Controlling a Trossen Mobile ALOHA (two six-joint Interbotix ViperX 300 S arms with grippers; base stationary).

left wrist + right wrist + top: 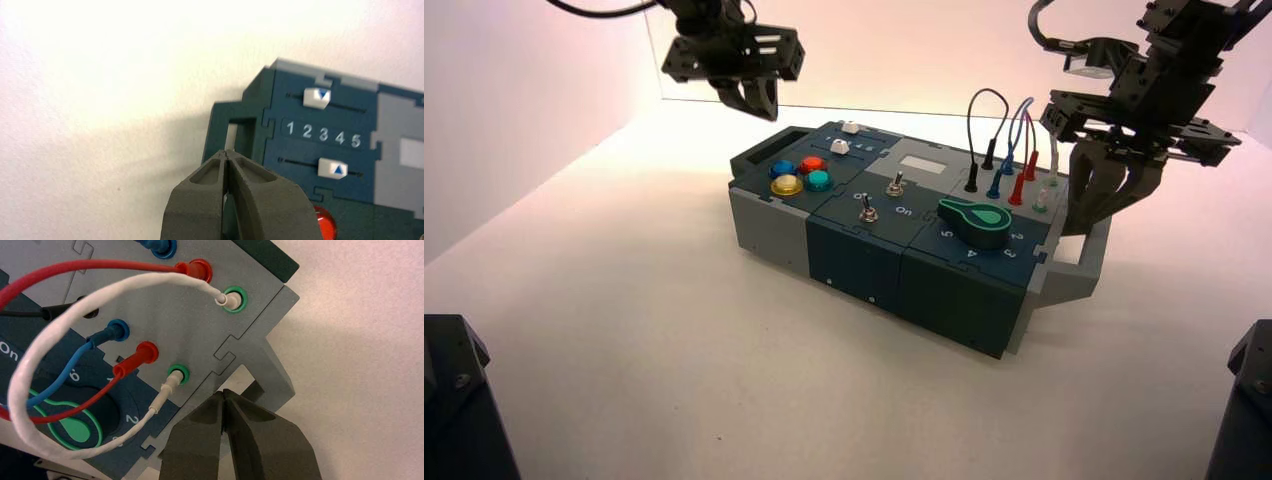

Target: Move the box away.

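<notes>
The box [864, 260], long, dark teal and grey, lies at an angle mid-table. It carries coloured round buttons [799, 175], two toggle switches [894, 185], a green dial [976, 220] and looped plug wires [1004, 130]. My left gripper [759, 105] hangs shut above the box's left end. In the left wrist view its tips [227, 152] meet just over the dark end handle [220, 125]. My right gripper [1109, 215] is low at the right end. It is shut with nothing in it, and its tips [225, 392] are right at the opening of the grey handle [280, 385].
Two white sliders [316, 97] flank a 1-to-5 number strip [323, 133] near the left handle. Black blocks sit at the near left [454, 400] and near right [1244, 400] corners. White walls close in the table's left side and back [524, 100].
</notes>
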